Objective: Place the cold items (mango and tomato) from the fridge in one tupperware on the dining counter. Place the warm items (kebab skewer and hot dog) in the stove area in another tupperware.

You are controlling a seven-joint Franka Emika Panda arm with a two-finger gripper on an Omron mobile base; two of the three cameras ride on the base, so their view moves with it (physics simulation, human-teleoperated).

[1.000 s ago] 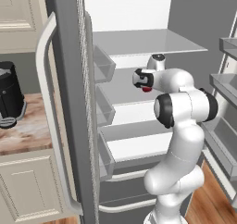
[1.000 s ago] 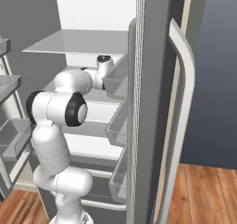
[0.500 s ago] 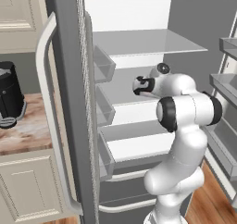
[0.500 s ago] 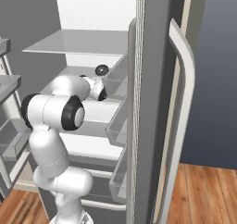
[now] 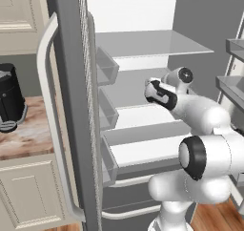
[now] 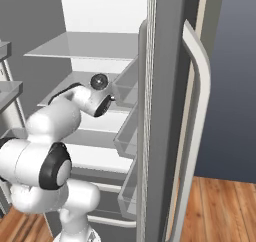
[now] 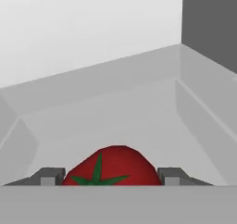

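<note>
Reaching into the dark-grey fridge (image 5: 66, 106), gripper (image 7: 109, 180) jaws pinching the red round tomato (image 7: 112, 166) at lower centre — no packing done yet, seemingly.

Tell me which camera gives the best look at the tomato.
The hand view. There the tomato sits red with its green stem star, between the two fingertips of the gripper, over a grey fridge shelf. From the two base views I cannot make the tomato out; the arm reaches into the fridge.

Wood plank floor (image 6: 220, 206), cream cabinets (image 5: 28, 196) under a marbled countertop (image 5: 24, 139)
</note>
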